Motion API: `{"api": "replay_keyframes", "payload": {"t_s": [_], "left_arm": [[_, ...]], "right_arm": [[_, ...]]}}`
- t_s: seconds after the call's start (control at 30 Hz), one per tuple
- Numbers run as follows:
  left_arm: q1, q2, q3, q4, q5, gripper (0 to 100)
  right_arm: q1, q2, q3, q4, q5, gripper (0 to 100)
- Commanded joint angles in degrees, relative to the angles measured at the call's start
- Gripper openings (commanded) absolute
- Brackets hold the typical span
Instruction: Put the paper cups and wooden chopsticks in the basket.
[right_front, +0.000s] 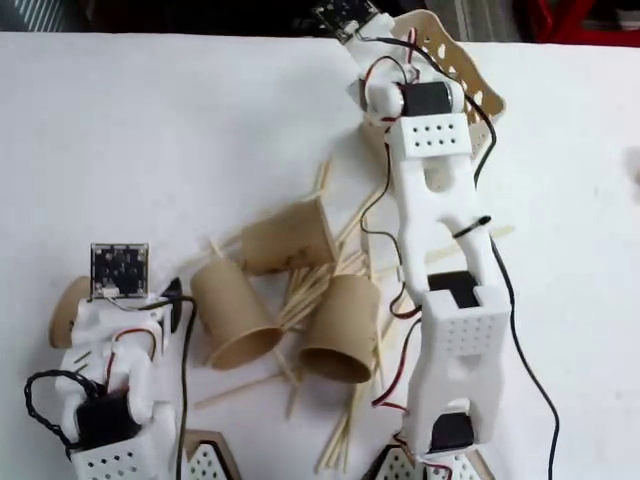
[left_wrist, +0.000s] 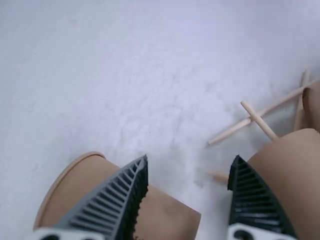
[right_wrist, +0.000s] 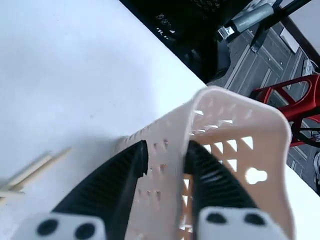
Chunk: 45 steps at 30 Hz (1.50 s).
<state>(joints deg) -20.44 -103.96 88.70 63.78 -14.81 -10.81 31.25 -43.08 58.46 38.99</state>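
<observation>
Right gripper (right_wrist: 166, 167): jaws clamped on the wall of the beige perforated plastic basket (right_wrist: 250, 125), at the far edge of the white table (right_front: 150, 130).
Left gripper (left_wrist: 187, 192): jaws wide apart, between two brown paper cups (left_wrist: 75, 195).
Pale wooden chopsticks (left_wrist: 257, 119): scattered mid-table among cups.

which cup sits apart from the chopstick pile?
The cup beside the left claw, lying on bare table; the other three cups lie among the chopsticks.

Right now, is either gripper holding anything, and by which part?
The right gripper is shut on the basket, pinching its perforated side wall. The left gripper is open, holding nothing.
</observation>
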Motion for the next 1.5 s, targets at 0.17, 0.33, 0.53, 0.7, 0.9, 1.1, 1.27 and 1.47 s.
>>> {"api": "replay_keyframes", "payload": {"t_s": [0.17, 0.33, 0.53, 0.7, 0.9, 1.1, 1.27, 1.47], "left_arm": [[-0.1, -0.5, 1.5, -3.8, -0.8, 26], [-0.1, -0.5, 1.5, -3.8, -0.8, 26], [-0.1, -0.5, 1.6, -3.8, -0.8, 26], [-0.1, -0.5, 1.6, -3.8, -0.8, 26], [-0.1, -0.5, 1.6, -3.8, -0.8, 26], [-0.1, -0.5, 1.6, -3.8, -0.8, 26], [-0.1, -0.5, 1.6, -3.8, -0.8, 26], [-0.1, -0.5, 1.6, -3.8, -0.8, 26]], "right_arm": [[-0.7, -4.9, -2.6, 7.3, 10.8, 1.9], [-2.1, -10.0, -2.5, 13.5, 15.8, 1.9], [-2.2, -10.8, -2.2, 16.9, 22.8, 2.0], [-1.4, -11.0, -2.1, 17.0, 18.2, 12.2], [-0.4, -13.1, -2.5, 17.1, 11.7, 32.5], [-0.6, -22.2, -2.5, 20.7, 11.6, 32.6], [3.9, -29.0, -2.5, 27.2, 10.7, 32.6], [19.6, -34.2, -2.1, 32.0, 0.9, 32.6]]}}
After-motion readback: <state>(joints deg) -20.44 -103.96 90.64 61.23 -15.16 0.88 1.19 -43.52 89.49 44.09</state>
